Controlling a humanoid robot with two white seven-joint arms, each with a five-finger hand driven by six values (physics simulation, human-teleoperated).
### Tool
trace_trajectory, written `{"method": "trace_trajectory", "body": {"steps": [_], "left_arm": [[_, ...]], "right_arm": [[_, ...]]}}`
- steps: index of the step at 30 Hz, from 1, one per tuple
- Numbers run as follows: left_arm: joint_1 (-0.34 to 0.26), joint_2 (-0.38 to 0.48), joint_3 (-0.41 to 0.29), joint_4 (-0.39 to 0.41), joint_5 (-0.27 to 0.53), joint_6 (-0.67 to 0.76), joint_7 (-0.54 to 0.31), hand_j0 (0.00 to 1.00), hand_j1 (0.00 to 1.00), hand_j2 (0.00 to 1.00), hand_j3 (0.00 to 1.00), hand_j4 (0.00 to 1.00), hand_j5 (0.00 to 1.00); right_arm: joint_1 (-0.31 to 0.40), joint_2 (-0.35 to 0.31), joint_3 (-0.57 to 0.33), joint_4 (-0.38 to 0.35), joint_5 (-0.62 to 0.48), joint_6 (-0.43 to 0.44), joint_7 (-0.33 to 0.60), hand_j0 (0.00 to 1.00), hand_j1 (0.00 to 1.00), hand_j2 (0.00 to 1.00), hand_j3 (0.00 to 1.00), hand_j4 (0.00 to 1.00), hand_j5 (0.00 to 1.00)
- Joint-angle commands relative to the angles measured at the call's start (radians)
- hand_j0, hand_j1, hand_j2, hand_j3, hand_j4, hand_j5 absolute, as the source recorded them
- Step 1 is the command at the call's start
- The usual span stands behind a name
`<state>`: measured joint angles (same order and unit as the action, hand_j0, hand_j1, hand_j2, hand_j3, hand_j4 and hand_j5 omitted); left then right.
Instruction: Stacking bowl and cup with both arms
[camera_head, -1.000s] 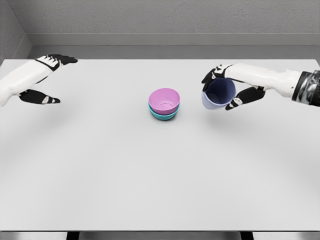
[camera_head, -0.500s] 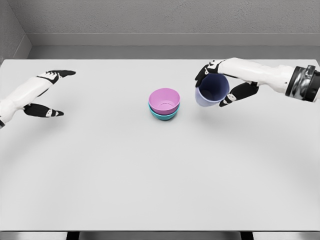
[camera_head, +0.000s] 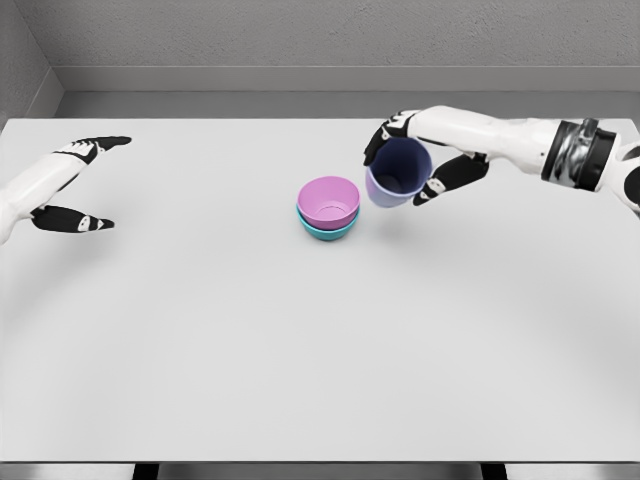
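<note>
At the desk's (camera_head: 200, 350) left edge, toward the far corner, we see the left hand (camera_head: 72, 185), glossy white with black fingers, spread wide and holding nothing, thumb low and the other fingers stretched to the right. The desk itself is a flat, matte, pale grey slab.

Near its middle, a little toward the far edge, we find a smooth pink bowl (camera_head: 328, 202), round and matte like plastic, nested inside a teal bowl (camera_head: 326, 231) of which only a curved band shows. The pink bowl's hollow is empty.

Just right of the bowls, the right hand (camera_head: 420, 160) grips a lavender cup (camera_head: 395, 173), thumb under one side, the other fingers curled over the rim. The cup is tilted, its dark empty mouth facing us, and its lower edge is just beside the pink bowl's rim; we cannot tell whether they touch.
</note>
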<state>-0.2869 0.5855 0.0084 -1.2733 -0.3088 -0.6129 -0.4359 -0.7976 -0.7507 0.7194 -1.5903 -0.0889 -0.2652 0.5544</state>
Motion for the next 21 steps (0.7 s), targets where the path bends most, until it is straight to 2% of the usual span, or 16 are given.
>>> {"method": "trace_trajectory", "body": {"steps": [1,21], "left_arm": [[0.0,-0.001,0.002,0.005,0.008,0.002,0.0,1.0,1.0,1.0,1.0,1.0,1.0],[0.003,-0.013,0.004,0.006,0.008,0.002,0.0,1.0,1.0,1.0,1.0,1.0,1.0]], "right_arm": [[-0.003,0.021,0.018,0.01,-0.005,0.001,-0.002,0.59,0.59,0.59,0.59,0.59,0.59],[-0.057,0.111,0.052,0.046,0.017,0.0,-0.004,0.59,0.59,0.59,0.59,0.59,0.59]]}}
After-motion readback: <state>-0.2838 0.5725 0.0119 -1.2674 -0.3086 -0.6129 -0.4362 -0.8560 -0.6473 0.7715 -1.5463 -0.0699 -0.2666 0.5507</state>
